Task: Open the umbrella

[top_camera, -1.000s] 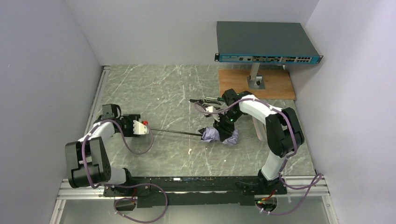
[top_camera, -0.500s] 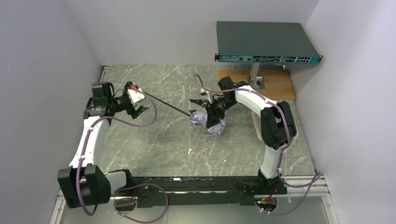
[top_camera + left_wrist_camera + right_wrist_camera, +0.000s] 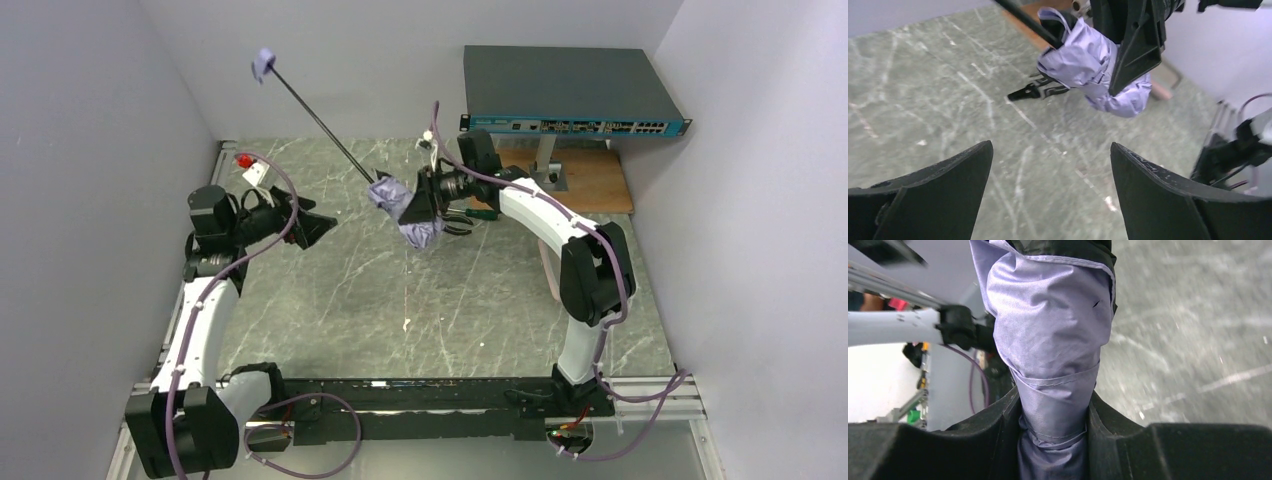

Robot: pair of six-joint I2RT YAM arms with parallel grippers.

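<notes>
The umbrella (image 3: 405,208) is folded, with a pale lilac bundle of fabric and black lining. My right gripper (image 3: 428,203) is shut on the bundle and holds it above the table; the fabric is pinched between my fingers in the right wrist view (image 3: 1053,350). Its thin black shaft (image 3: 320,120) slants up and left to the small lilac handle (image 3: 264,65), which hangs free in the air. My left gripper (image 3: 316,222) is open and empty, left of the bundle and pointing at it. The bundle (image 3: 1093,65) shows beyond its open fingers.
A grey network switch (image 3: 570,90) stands on a post over a wooden board (image 3: 595,182) at the back right. A small black object (image 3: 1035,91) lies on the marble under the bundle. A flat pale sleeve (image 3: 547,268) lies by the right arm. Walls close three sides.
My right gripper carried the bundle up and toward the back. My left gripper let go of the handle end, opened and drew back. The shaft swung up, so the handle is high in the air.
</notes>
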